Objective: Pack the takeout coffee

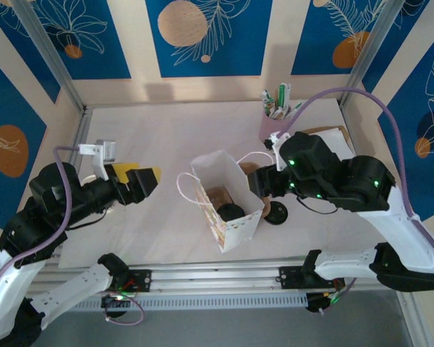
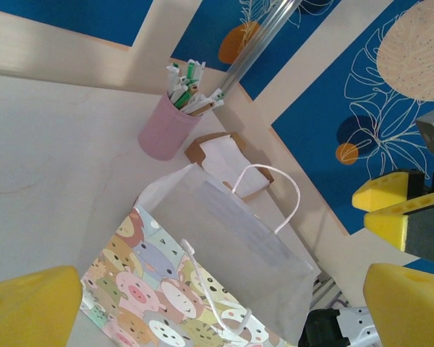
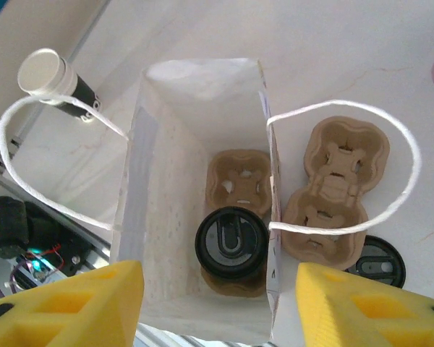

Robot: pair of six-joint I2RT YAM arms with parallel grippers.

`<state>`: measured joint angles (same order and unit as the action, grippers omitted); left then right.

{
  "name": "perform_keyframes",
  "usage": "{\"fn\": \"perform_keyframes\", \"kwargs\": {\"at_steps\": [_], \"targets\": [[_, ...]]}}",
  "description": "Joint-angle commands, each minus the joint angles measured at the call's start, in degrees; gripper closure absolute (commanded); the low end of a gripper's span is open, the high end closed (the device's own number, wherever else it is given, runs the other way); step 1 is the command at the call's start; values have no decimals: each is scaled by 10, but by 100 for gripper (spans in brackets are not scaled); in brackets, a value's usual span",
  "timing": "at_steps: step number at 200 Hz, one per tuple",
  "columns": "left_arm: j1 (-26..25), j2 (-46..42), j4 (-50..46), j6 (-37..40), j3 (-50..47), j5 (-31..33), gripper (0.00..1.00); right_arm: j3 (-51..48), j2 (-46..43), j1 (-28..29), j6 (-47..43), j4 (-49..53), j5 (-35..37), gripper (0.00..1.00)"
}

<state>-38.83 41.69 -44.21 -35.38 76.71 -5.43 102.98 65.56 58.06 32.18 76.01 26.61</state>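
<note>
Two grippers above a pale, faintly veined tabletop (image 1: 166,130). Left gripper (image 1: 141,178) well left of the bag, its yellow foam pads (image 2: 29,303) spread wide and empty. Right gripper (image 3: 220,296) over the bag's mouth, pads apart with nothing between them. Below it, an upright white paper gift bag (image 3: 166,210) with cartoon-animal print and white cord handles. Inside the bag, a brown moulded-pulp two-cup carrier (image 3: 239,177). The takeout coffee (image 3: 231,242), seen from above as a round black plastic lid, seated in the carrier's nearer pocket. Just right of the bag, outside it, a second pulp carrier (image 3: 336,181), crossed by one handle loop. Beside that carrier, a loose flat black lid (image 3: 376,266), partly hidden behind the right pad. Farther back, a pink cup of pens (image 1: 273,124) near a brown card topped with white paper (image 2: 220,153). Behind all, beige walls with blue leaf-patterned panels (image 1: 202,29) and aluminium posts (image 1: 50,50).
</note>
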Motion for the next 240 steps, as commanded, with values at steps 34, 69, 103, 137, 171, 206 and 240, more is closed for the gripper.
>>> {"fn": "perform_keyframes", "kwargs": {"at_steps": [34, 69, 103, 137, 171, 206, 240], "targets": [[-5, 36, -4, 21, 41, 23, 0, -37, -80, -60, -17, -37, 9, 36], [-5, 104, -31, 33, 91, 38, 0, -50, -94, -145, -35, -29, -27, 33], [4, 159, -35, 46, 124, 46, 0, -62, -86, -257, -65, -27, -88, 30], [52, 218, -49, 54, 150, -2, 0, -86, -66, -376, -92, -51, -179, 24], [150, 273, -14, 38, 123, -122, 0, -130, -44, -456, -98, -88, -250, 12], [219, 319, 16, 42, 116, -187, 0, -185, -29, -484, -90, -135, -276, 1], [251, 361, 49, 35, 105, -231, 0, -244, -28, -503, -80, -187, -283, 1]]}}
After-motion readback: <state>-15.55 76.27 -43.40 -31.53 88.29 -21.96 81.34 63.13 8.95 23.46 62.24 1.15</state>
